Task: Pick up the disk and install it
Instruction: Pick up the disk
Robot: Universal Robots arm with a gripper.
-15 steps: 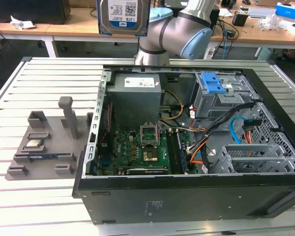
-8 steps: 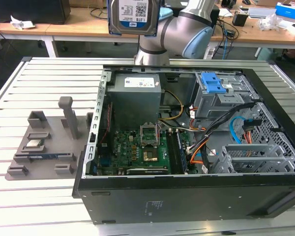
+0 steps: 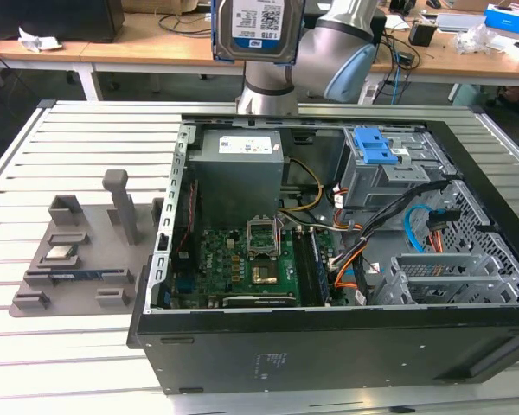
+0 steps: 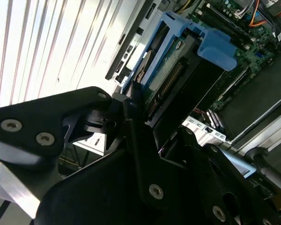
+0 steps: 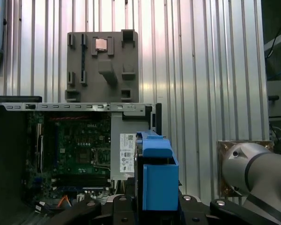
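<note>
Disk (image 3: 258,26) aloft, well above the open computer case (image 3: 329,350), label facing the exterior view. Pincer (image 4: 155,125) clamped on it, fingers pressed against the blue-framed body in the second wrist view. Step in hand, by my reading: the carry toward the case. Done well: firm grip, carrier kept square to the blue-latched drive cage (image 3: 376,160) and clear of the loose cables (image 3: 396,212). Count: one disk, one pincer, one case, one grey parts fixture (image 3: 78,251) on the slatted tabletop (image 3: 69,138).

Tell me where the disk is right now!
The disk is up in the air at the top middle of the exterior view, held by the gripper above the open computer case.
</note>
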